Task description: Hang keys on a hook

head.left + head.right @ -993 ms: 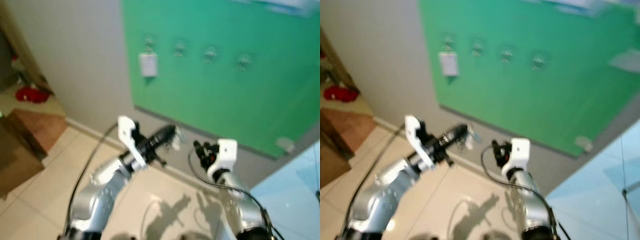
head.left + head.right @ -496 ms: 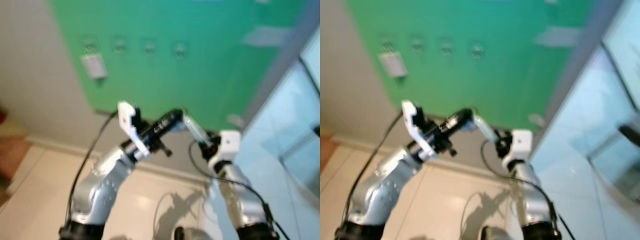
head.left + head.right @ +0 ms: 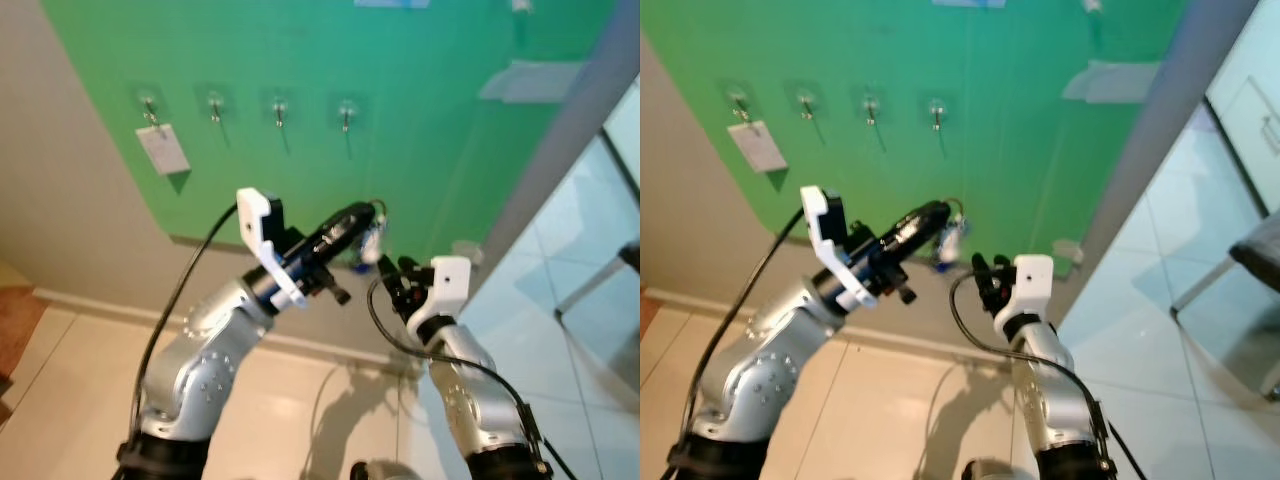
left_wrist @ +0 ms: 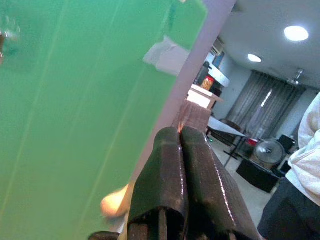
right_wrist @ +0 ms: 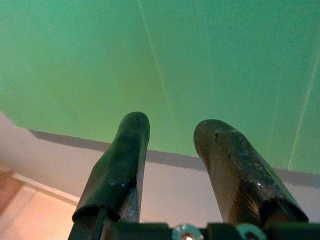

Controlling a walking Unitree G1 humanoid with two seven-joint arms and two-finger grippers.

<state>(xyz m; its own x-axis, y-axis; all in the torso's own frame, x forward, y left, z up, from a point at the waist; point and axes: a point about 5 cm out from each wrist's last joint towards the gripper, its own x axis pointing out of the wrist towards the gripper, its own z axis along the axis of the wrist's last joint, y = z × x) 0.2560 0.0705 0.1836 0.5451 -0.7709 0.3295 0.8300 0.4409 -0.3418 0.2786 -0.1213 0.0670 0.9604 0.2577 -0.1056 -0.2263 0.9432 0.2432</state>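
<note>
Green wall panel [image 3: 430,150] ahead of me, with a row of four small hooks [image 3: 279,110] stuck along its upper part; the leftmost one carries a white tag [image 3: 163,149], the other three look free. My left hand [image 3: 365,215] is raised toward the panel, well below the hook row, fingers pressed tight together in the left wrist view, with the keys [image 3: 371,241] dangling at the fingertips: a small bunch with a blue bit, too small to make out a ring clearly. My right hand [image 3: 397,283] sits just beside and below the keys, fingers apart, nothing between them. Handling guess: keys are light, rigid metal, loose on their ring, so they'll swing and rotate on any quick move. Pinch looks thin and metal is slippery, so a slip is the risk. Best hold is the key body, leaving the ring loop hanging free to drop over a hook tip.
</note>
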